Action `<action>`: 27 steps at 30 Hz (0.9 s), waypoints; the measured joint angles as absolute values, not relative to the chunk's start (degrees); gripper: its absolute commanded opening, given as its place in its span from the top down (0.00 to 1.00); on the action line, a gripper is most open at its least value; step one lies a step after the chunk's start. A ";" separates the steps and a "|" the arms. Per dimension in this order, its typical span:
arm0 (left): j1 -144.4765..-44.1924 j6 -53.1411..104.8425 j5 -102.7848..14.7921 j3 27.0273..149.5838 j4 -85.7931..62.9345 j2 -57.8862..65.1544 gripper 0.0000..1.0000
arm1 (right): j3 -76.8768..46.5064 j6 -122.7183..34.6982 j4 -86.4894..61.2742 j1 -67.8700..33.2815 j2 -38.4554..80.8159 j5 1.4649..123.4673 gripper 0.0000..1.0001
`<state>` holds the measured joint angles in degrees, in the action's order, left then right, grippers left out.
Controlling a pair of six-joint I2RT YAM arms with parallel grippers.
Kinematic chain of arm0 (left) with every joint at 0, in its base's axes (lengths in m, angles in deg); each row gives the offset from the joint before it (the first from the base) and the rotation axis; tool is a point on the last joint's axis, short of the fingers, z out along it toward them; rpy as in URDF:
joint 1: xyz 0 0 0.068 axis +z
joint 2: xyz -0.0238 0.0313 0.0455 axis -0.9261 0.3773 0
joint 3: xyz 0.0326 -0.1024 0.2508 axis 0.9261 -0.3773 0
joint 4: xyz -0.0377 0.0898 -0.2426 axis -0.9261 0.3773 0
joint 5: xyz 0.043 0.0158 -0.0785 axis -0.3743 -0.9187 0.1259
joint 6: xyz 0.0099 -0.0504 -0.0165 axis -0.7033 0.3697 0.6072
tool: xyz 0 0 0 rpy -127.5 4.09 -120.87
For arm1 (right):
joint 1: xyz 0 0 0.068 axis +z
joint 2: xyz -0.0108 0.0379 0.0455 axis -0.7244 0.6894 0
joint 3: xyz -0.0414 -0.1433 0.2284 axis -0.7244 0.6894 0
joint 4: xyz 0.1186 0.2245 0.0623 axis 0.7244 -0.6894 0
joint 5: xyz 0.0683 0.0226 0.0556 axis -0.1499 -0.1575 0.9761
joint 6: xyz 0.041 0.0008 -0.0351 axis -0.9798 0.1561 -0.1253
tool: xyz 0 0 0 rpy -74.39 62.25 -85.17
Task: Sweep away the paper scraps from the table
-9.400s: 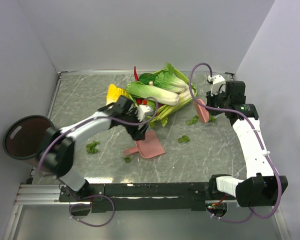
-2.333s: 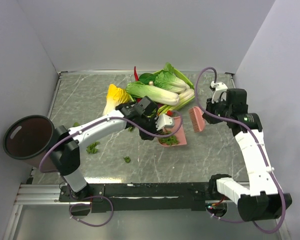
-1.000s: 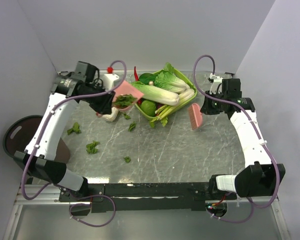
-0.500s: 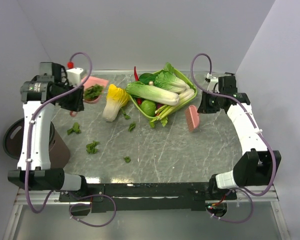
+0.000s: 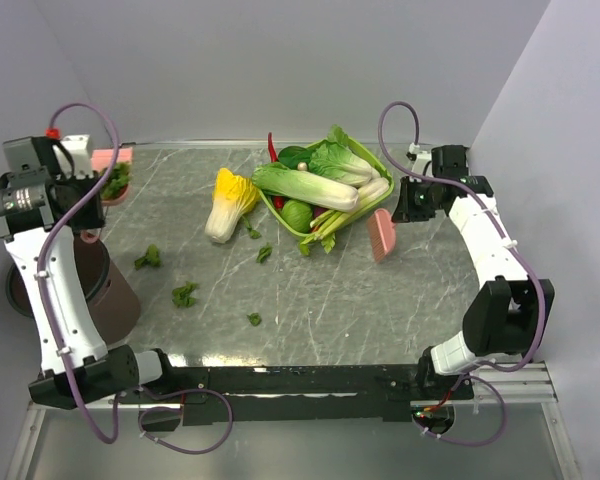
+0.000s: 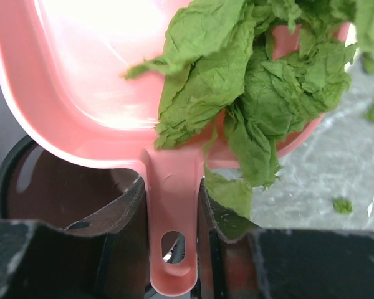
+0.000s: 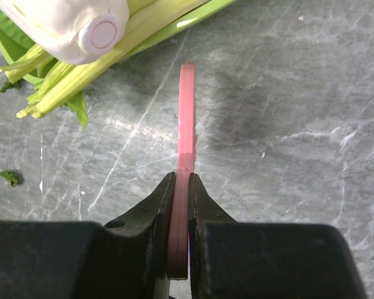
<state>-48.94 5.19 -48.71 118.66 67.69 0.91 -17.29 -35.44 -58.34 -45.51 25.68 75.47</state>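
Observation:
My left gripper [image 5: 88, 192] is raised at the far left, shut on the handle of the pink dustpan [image 5: 107, 170]. In the left wrist view the handle sits between my left gripper [image 6: 172, 215] jaws, and the dustpan [image 6: 81, 93] holds a heap of green paper scraps [image 6: 249, 81] above the dark bin [image 6: 62, 193]. More paper scraps [image 5: 185, 294] lie loose on the grey table [image 5: 380, 300], one [image 5: 147, 257] near the bin and one [image 5: 254, 319] near the front. My right gripper [image 5: 408, 203] is shut on a pink brush [image 5: 382, 235]; the right wrist view shows the brush [image 7: 187, 112] edge-on in my right gripper [image 7: 180, 187].
The dark brown bin [image 5: 115, 295] stands at the table's left edge under my left arm. A yellow-and-white cabbage [image 5: 228, 203] and a green tray [image 5: 288, 226] of large greens lie at the back centre. Stalks [image 7: 81, 75] reach close to the brush. Walls enclose three sides.
My left arm has swung the loaded dustpan further left, from the table's back left corner to above the bin. The right arm has moved slightly left and lower, brush still held.

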 measured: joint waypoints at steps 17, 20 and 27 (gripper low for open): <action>-38.65 6.06 -58.26 112.03 68.02 -13.10 0.99 | -20.24 -34.80 -59.39 -45.51 29.77 75.60 1.00; -38.49 5.23 -61.06 109.39 68.56 -15.22 0.99 | -20.26 -34.78 -59.52 -45.51 30.64 75.80 1.00; -38.38 3.40 -68.14 103.38 68.61 -18.34 0.99 | -20.26 -34.78 -59.69 -45.16 32.61 75.93 1.00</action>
<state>-38.38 3.40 -68.14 103.38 68.61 -18.34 -20.26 -34.78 -59.69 -45.16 32.61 75.93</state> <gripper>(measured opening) 0.339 0.153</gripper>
